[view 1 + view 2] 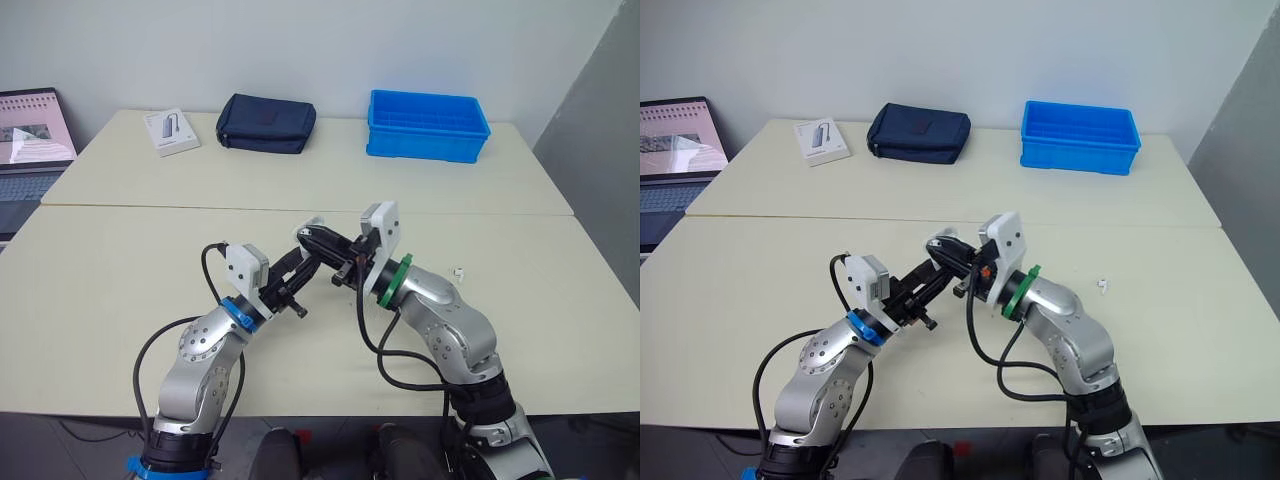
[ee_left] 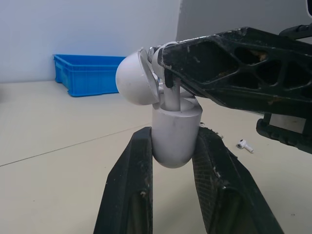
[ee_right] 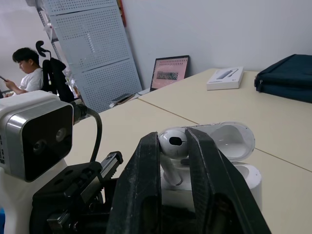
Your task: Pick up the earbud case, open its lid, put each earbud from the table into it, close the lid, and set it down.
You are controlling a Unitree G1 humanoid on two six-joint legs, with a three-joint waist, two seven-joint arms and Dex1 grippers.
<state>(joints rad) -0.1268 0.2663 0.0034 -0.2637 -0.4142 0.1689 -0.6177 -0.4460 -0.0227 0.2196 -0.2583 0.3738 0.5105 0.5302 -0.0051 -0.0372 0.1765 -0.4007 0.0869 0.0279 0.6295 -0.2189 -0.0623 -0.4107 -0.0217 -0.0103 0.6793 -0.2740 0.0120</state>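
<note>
My left gripper [image 2: 174,146] is shut on the lower body of the white earbud case [image 2: 175,127], held upright above the table's middle, with its lid [image 2: 136,78] hinged open. My right gripper [image 3: 172,136] comes in from the right and is shut on a white earbud [image 3: 171,146]. That earbud's stem reaches down into the open case [image 3: 243,178]. In the left eye view the two grippers meet at the case [image 1: 312,226]. A second earbud [image 1: 459,271] lies on the table to the right of my right arm and also appears in the left wrist view [image 2: 245,145].
Along the back of the far table stand a blue bin [image 1: 427,125], a navy pouch [image 1: 266,123] and a white box [image 1: 172,131]. A laptop [image 1: 30,150] sits at the far left. A seated person [image 3: 27,68] is off to that side.
</note>
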